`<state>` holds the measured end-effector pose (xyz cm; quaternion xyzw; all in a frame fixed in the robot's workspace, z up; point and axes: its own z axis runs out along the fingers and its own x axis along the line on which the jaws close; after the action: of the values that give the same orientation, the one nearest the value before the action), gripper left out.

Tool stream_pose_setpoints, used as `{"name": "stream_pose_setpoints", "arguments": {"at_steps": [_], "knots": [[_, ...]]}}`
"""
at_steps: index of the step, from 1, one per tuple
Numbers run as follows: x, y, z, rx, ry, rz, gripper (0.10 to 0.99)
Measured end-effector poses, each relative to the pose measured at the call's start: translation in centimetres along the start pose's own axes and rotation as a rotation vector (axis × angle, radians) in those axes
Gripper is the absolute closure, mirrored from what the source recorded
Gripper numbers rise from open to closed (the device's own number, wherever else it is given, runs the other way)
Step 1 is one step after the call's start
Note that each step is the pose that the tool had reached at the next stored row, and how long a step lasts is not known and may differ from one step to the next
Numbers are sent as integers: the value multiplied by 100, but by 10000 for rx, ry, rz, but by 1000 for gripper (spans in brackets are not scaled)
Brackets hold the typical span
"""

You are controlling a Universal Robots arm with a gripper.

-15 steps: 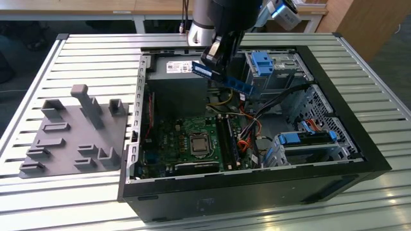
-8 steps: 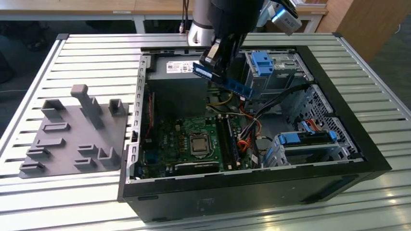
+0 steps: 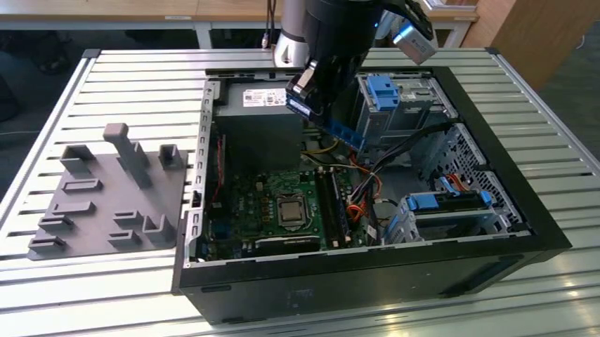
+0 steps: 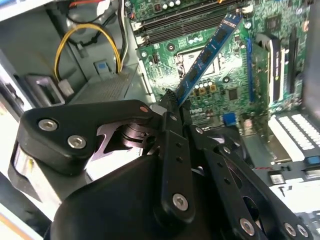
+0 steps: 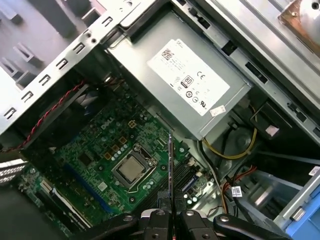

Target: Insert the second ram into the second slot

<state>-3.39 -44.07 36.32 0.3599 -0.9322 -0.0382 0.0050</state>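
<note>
Gripper [image 3: 312, 95]: fingers clamped together near the middle of the second ram [image 4: 207, 55]; it hangs at the upper middle of the exterior view, over the open computer case [image 3: 356, 288].
Second ram: in the air, touching nothing but the fingers; in the exterior view it slants down toward the frame's right, tilted rather than level.
Memory slots [image 3: 334, 207]: dark parallel strips at the centre of the exterior view, right of the CPU socket [image 3: 289, 209] on the motherboard [image 3: 246, 210]; well apart from the ram's free ends. Which 1 is the second, I cannot tell.
Neighbours: orange cables [image 3: 357, 208] just beside the slots; power supply [image 5: 190, 85] near the gripper.
Risk, tilt: a slanted board would likely meet the slot 1 corner first and jam or bend.
Risk, aim: the slots lie close together, so a small sideways error could land it in the wrong 1 or on a latch.
Risk, grip: held near its middle only, the board may pivot under pressing force.
Risk, cables: loose wires could snag its edge.
</note>
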Motion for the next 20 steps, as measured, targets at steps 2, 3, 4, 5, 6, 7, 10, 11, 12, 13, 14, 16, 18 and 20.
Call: {"name": "stream_pose_setpoints", "arguments": {"at_steps": [2,3,4,5,6,7,10,11,12,13,14,16,18,20], "knots": [[0,-1,19,6,-27,358,949],[1,-2,29,10,-41,555,949],[1,-3,37,15,-55,735,949],[1,-3,46,20,-69,913,949],[1,-4,54,27,-82,1092,949],[1,-5,62,33,-96,1266,949],[2,-7,90,51,-140,1810,949],[2,-7,101,55,-154,1988,949],[2,-8,113,60,-168,2168,949],[2,-9,124,65,-184,2353,949],[3,-10,136,71,-199,2531,949],[3,-12,158,81,-229,2889,949],[3,-14,181,92,-259,3258,949],[4,-15,202,103,-291,3617,949]]}}
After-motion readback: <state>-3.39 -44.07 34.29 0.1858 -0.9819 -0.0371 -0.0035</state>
